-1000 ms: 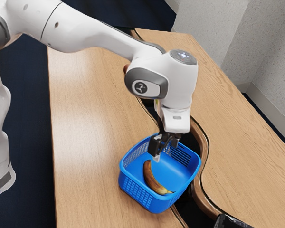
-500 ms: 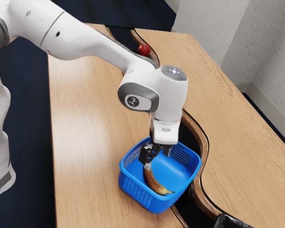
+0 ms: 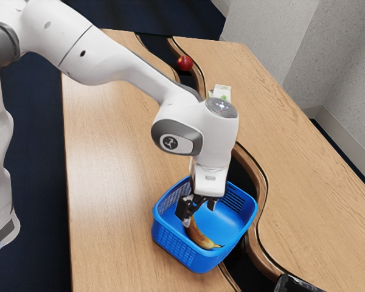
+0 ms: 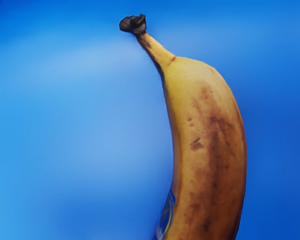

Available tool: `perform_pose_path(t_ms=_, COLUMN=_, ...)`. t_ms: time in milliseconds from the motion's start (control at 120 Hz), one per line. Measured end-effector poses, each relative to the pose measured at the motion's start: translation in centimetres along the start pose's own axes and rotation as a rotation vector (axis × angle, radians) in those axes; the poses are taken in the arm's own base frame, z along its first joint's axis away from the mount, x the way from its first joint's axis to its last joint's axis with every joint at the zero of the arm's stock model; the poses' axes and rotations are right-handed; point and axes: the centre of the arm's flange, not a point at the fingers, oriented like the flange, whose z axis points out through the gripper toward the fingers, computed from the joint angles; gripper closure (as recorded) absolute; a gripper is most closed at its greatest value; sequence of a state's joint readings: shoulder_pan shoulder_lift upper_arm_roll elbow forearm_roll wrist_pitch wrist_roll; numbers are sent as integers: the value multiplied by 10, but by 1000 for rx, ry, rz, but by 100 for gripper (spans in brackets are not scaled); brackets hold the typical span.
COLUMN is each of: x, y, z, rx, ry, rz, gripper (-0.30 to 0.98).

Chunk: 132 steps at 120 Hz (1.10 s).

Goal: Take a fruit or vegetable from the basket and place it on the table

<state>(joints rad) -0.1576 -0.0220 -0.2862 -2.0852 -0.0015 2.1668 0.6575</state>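
Observation:
My black gripper (image 3: 199, 218) is down inside the blue basket (image 3: 198, 260), at the upper end of the banana (image 3: 200, 238), with its fingers apart. The banana lies on the basket floor, its stem pointing toward the exterior view's lower right. In the wrist view the brown-marked yellow banana (image 4: 207, 145) runs from its dark stem tip down past the lower edge, over the blue basket floor (image 4: 80, 130). The banana's far end is partly hidden by the gripper in the exterior view.
A red apple (image 3: 184, 62) lies by the dark curved channel at the table's far end. A white and green carton (image 3: 221, 92) stands behind the hand. A dark object (image 3: 292, 284) sits at the lower edge. The wooden table (image 3: 103, 182) extends to the basket's left.
My hand has moved toward the exterior view's left and down into the basket, over the banana's end. The apple and carton have come into sight from behind the arm. The banana has not moved.

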Motion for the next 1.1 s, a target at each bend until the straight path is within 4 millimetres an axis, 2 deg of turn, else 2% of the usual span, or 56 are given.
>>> perform_pose_path(t_ms=292, x=-1, y=3, z=6, rx=2, ry=11, rz=6, gripper=0)
perform_pose_path(t_ms=725, x=13, y=17, z=24, rx=-22, ry=12, rz=41, gripper=1)
perform_pose_path(t_ms=775, x=14, y=18, z=24, rx=-23, ry=12, rz=44, gripper=6)
perform_pose_path(t_ms=958, x=15, y=19, z=28, rx=-27, ry=9, rz=50, gripper=40)
perform_pose_path(t_ms=1100, x=10, y=12, z=30, rx=-26, ry=4, rz=38, gripper=48)
